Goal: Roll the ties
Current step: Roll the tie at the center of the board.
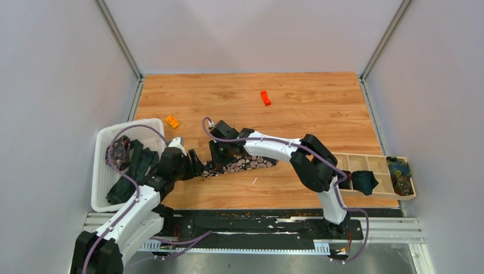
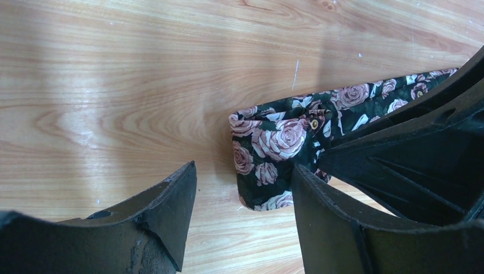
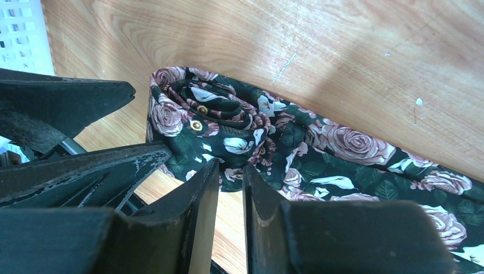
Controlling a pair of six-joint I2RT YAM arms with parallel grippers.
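Observation:
A black tie with pink-white flowers lies across the wooden table, its left end rolled into a small coil. The coil also shows in the right wrist view. My right gripper reaches over from the right. Its jaws are nearly together, pinching the near edge of the coil. My left gripper is open and empty. Its fingertips sit low on either side, just short of the coil. The right gripper's black fingers fill the right of the left wrist view.
A white basket at the left holds several dark ties. A wooden compartment tray at the right holds a rolled teal tie and a blue-yellow patterned tie. Two orange blocks lie on the table further back.

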